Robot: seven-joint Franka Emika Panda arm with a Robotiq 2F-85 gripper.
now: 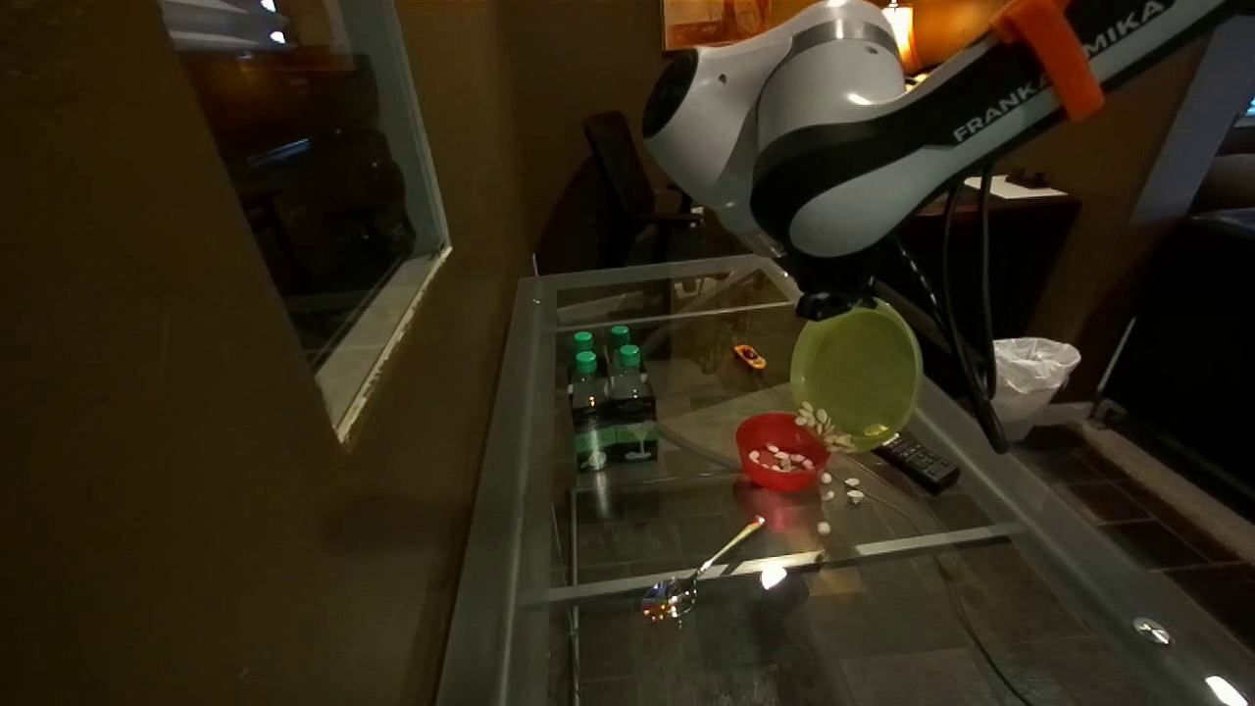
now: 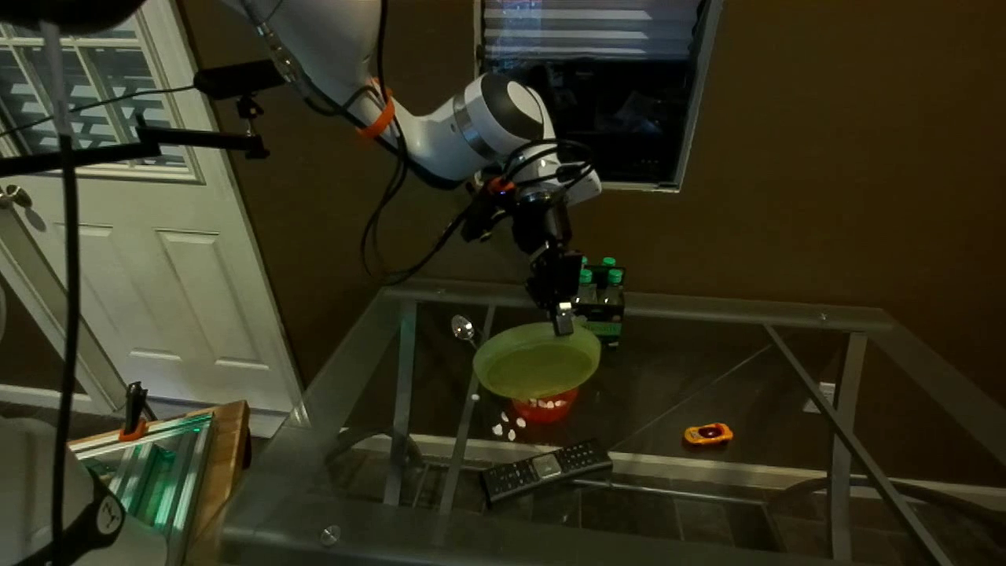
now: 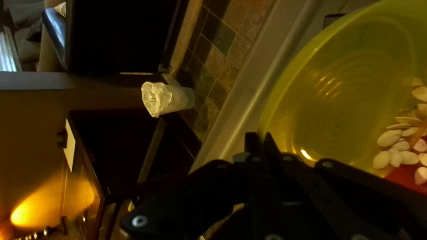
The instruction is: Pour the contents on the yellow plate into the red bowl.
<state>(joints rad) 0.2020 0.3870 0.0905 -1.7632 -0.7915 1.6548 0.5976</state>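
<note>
My gripper (image 3: 261,137) is shut on the rim of the yellow plate (image 3: 333,90). The plate also shows in both exterior views (image 1: 861,368) (image 2: 538,363); it is held steeply tilted above the table, its low edge beside and partly over the red bowl (image 1: 784,478). The gripper (image 2: 563,317) is at the plate's upper rim. Pale contents (image 3: 400,150) gather at the plate's low edge. Some pieces (image 1: 779,458) lie in the bowl, and several (image 1: 853,495) lie on the glass beside it. The bowl (image 2: 545,410) is partly hidden behind the plate in an exterior view.
On the glass table (image 1: 500,490) stand a carton of green-capped bottles (image 1: 613,422) beyond the bowl, a spoon (image 1: 691,583), a black remote (image 1: 920,463) close to the plate, and a small orange toy car (image 2: 708,434). A white bin (image 3: 166,98) stands on the floor beyond the table edge.
</note>
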